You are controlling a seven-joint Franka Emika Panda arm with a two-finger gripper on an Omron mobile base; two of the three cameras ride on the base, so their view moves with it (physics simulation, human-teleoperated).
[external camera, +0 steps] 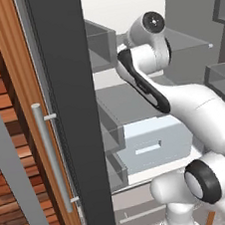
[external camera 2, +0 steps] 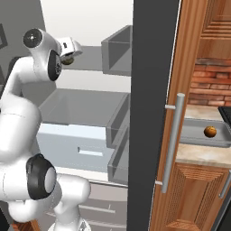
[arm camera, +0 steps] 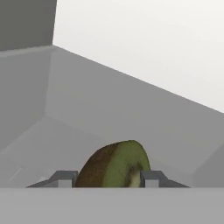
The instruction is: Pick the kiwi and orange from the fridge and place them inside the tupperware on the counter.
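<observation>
Deep in the open fridge [external camera 2: 151,90], my gripper [arm camera: 108,178] reaches over an upper shelf [external camera 2: 90,58]. Both dark fingertips [arm camera: 65,178] hug the sides of the kiwi [arm camera: 114,164], an olive-green and brown lump, so the gripper is shut on it. From the right base view the kiwi [external camera 2: 66,61] shows as a dark lump just under the white hand. The orange [external camera 2: 210,131] lies inside the grey tupperware [external camera 2: 194,142], which sits on the beige counter [external camera 2: 198,155] to the right of the fridge door.
The dark fridge door [external camera: 69,90] with its silver bar handle [external camera 2: 173,140] stands between the fridge interior and the counter. Grey door bins [external camera 2: 118,54] jut in beside the shelf. A pale drawer [external camera: 154,144] sits below. A brick wall [external camera 2: 212,90] backs the counter.
</observation>
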